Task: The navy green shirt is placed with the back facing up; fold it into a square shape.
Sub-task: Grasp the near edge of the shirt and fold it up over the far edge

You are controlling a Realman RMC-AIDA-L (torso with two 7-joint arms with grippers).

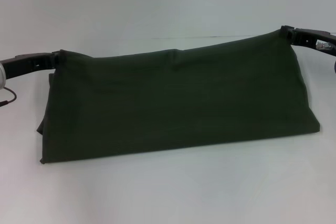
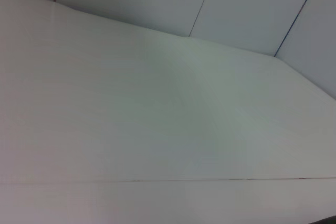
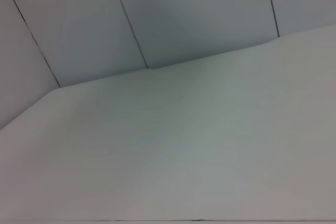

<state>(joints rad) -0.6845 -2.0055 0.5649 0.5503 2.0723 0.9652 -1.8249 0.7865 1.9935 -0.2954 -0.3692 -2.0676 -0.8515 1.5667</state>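
Gripping the top corners, both sets of jaws are clamped on the shirt (image 1: 178,103): left gripper (image 1: 54,59) at one end, right gripper (image 1: 287,32) at the other. It hangs as a wide navy green band, bottom edge on the counter (image 1: 173,192). Roughly halfway, I'd say: narrowing folds remain.

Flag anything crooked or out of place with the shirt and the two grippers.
The navy green shirt hangs unevenly: the right gripper holds its corner higher than the left gripper, so the top edge slopes. Extra layers also poke out at the shirt's lower left. Nothing looks damaged.
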